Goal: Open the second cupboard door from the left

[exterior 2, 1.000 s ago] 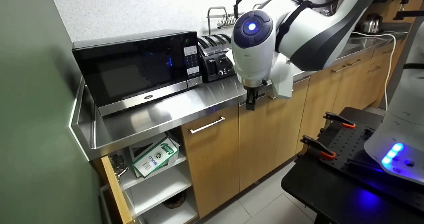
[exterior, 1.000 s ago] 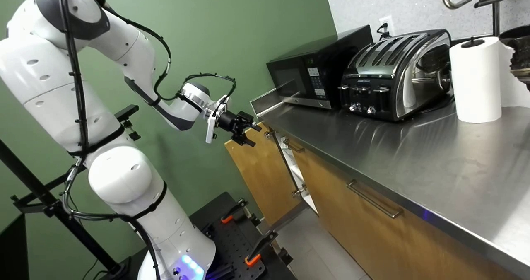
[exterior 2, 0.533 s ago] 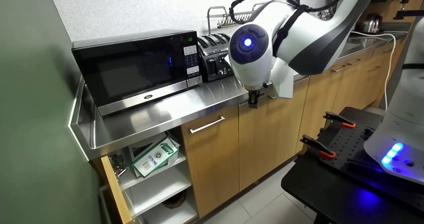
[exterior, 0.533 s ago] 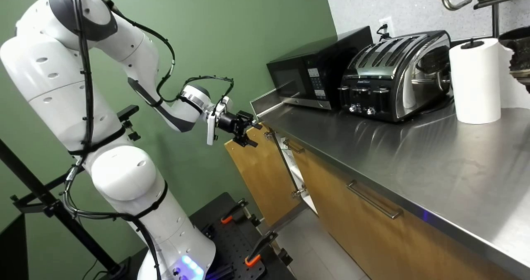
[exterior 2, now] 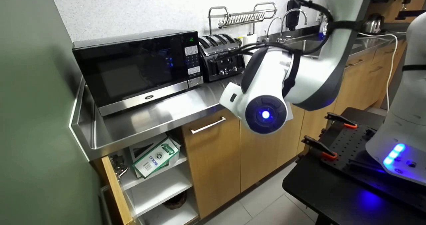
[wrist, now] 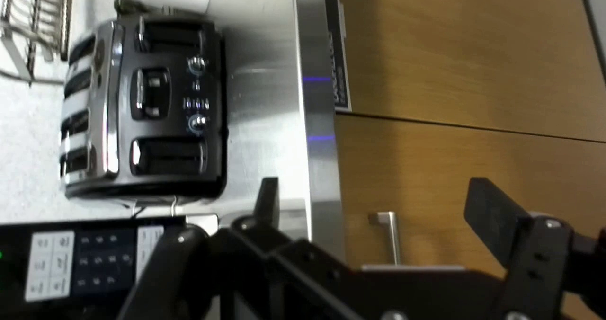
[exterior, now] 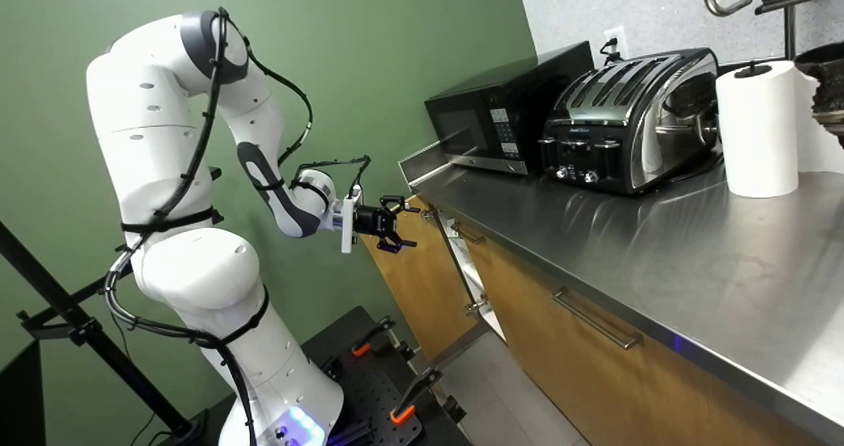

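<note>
Second cupboard door (exterior 2: 214,165), light-brown wood grain; handle (exterior 2: 208,125), silver; gripper (exterior: 414,227), black; arm (exterior: 198,271), white banded dark grey; wall (exterior: 343,57), green; backsplash (exterior 2: 133,8), speckled white; microwave (exterior 2: 139,68), black and silver

Open air separates the gripper (exterior: 415,227) from the handle (exterior 2: 208,125) of the second door (exterior 2: 213,161). The counter edge (wrist: 324,178) runs just above; the leftmost door (exterior: 425,287) stands open alongside.

The metal counter (exterior: 646,251) (shiny and faintly streaked) carries a microwave (exterior 2: 134,68), a toaster (exterior: 590,142) and a white paper roll (exterior: 758,132).
</note>
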`<state>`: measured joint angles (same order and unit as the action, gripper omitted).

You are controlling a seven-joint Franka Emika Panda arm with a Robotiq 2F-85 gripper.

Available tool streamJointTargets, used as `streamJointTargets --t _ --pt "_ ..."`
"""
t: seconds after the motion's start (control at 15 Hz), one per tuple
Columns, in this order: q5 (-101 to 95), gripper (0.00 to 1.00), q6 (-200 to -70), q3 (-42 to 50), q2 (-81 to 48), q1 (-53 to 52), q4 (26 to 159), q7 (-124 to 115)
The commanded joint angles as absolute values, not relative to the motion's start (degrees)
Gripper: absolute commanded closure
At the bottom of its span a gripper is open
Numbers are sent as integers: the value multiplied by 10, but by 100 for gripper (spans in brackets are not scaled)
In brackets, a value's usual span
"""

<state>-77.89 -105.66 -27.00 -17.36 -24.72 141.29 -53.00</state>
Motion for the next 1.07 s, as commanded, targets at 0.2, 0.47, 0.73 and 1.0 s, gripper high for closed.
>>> streamJointTargets --t 0.2,0.47,0.73,1.0 --pt "-850 0 -1063 -256 -241 -255 1385 -529" --pt "-858 0 -1033 -250 -257 -267 1370 -535" --pt "-942 0 -903 -227 -350 -315 1323 -610" --pt "-974 0 -811 -217 -473 -345 1243 -712"
